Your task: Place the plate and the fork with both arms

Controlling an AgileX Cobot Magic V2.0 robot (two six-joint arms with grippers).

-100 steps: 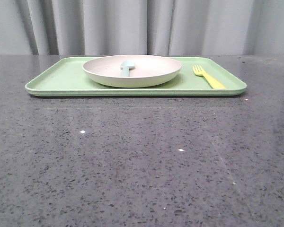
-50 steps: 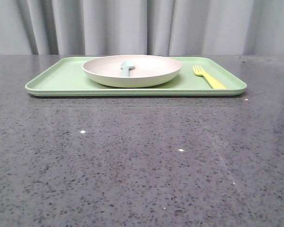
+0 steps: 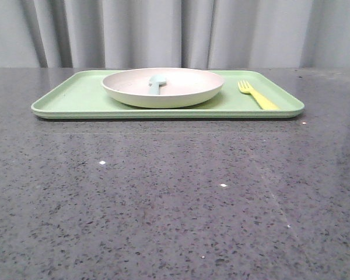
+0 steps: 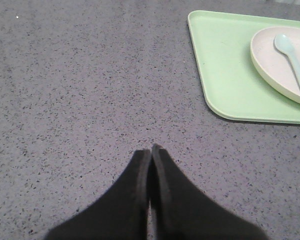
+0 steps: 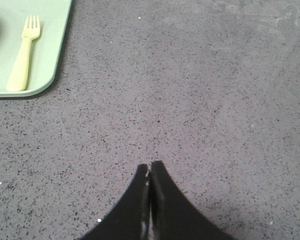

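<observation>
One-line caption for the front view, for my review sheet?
Cream plate holding a pale blue spoon sits on a light-green tray, yellow fork beside it on the tray; no arms visible.

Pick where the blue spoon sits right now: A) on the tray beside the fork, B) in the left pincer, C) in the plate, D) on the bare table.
C: the pale blue spoon lies inside the plate, which stands on the green tray; the fork lies apart on the tray, to the plate's right.
</observation>
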